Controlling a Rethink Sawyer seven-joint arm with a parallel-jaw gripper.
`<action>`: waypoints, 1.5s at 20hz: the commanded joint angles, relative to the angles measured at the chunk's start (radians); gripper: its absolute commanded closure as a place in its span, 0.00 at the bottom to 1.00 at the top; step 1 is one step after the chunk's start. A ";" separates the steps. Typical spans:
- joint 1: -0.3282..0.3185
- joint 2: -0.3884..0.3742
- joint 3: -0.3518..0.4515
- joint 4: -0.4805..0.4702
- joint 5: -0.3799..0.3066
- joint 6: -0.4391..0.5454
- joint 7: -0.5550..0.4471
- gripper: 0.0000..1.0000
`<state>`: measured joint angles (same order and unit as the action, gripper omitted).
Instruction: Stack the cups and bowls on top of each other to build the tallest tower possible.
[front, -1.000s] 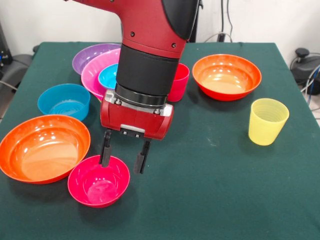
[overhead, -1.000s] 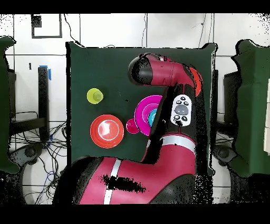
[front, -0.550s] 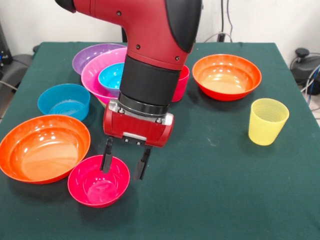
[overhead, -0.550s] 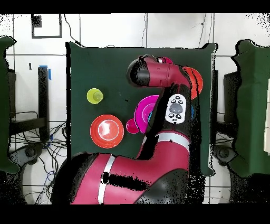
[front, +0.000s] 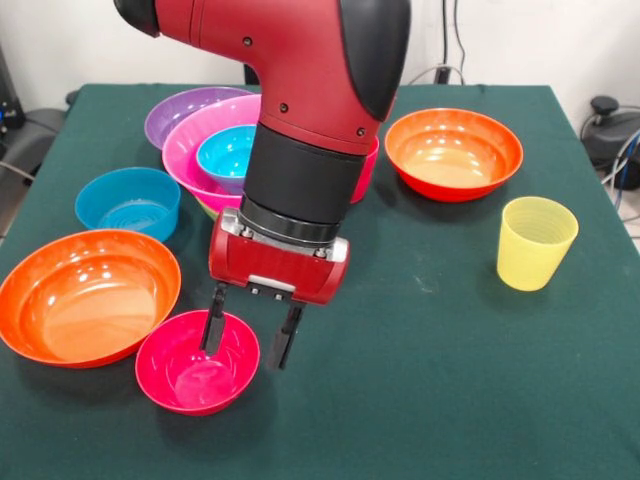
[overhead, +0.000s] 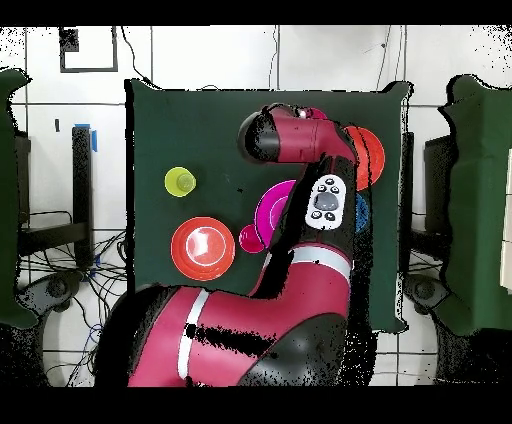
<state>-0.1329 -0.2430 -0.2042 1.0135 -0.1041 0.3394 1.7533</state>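
Observation:
My gripper (front: 249, 330) is open and straddles the right rim of the small red-pink bowl (front: 190, 378) at the table's near left. One finger (front: 213, 320) is above the bowl and the other stands just outside the rim. The tower is the big pink bowl (front: 188, 148) with a small blue bowl (front: 226, 152) in it and a green sliver (front: 206, 206) beneath. The red cup (front: 364, 168) peeks out behind my arm. The yellow cup (front: 535, 243) stands alone at the right. In the overhead view my arm hides the gripper.
A wide orange bowl (front: 85, 297) touches the red-pink bowl's left side. Behind it sit a blue bowl (front: 127, 204) and a purple bowl (front: 180, 112). Another orange bowl (front: 453, 152) sits at the back right. The overhead view shows the yellow cup (overhead: 180, 181) and an orange bowl (overhead: 203, 249).
The gripper has come down a little over the red-pink bowl, one finger now lower but still above the rim. The arm's upper part has swung slightly. The bowls and cups have not moved.

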 joint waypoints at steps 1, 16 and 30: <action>0.022 0.021 0.034 -0.035 0.023 -0.007 0.159 0.00; 0.049 0.061 -0.024 -0.073 0.061 0.040 0.160 0.00; 0.055 0.074 -0.035 -0.068 0.086 0.057 0.146 0.00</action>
<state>-0.1019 -0.1844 -0.2987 0.9522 -0.0333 0.3397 1.7541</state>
